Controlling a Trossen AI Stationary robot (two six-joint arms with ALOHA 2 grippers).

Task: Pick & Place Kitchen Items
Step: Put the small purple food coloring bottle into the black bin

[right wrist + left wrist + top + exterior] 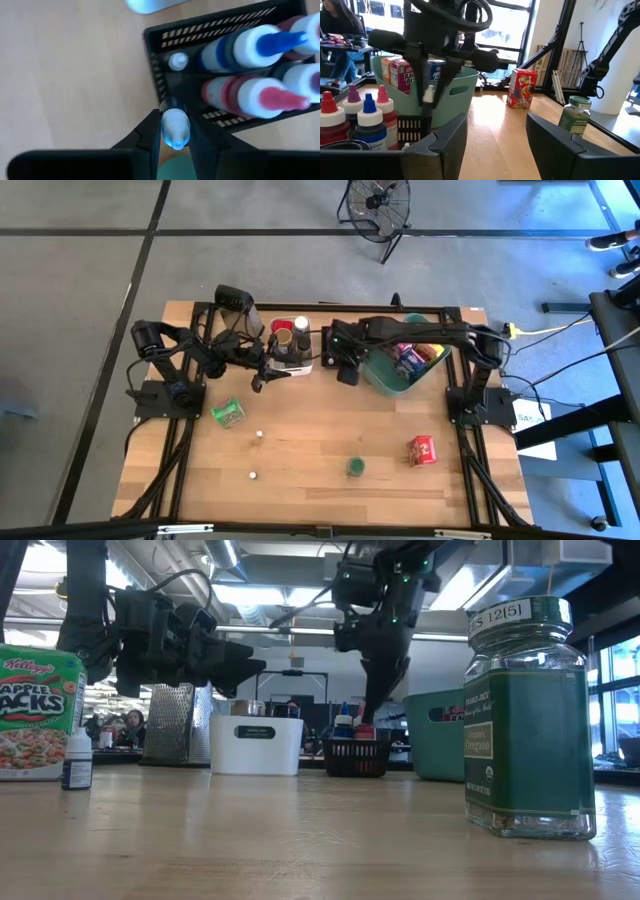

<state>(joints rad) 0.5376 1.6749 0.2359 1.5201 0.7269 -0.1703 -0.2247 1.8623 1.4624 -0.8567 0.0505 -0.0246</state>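
My right gripper hangs over the black tray, shut on a small white dropper bottle. Several capped bottles stand in that tray, red and blue among them. In the low view this gripper points down above the tray. My left gripper stands open and level, left of the tray, with nothing between its fingers. A green jar, a red box, a green packet and two tiny bottles rest on the table. My right gripper pinches the small white bottle by its two sides between the two fingers. The fingers come from above, pointing steeply down. The bottle sits upright between them, lifted clear, above the tray's edge.
A white bin with jars stands left of the tray, a teal basket holding boxes to its right. A metal grater stands behind. A cereal box and a small bottle show at the low view's left.
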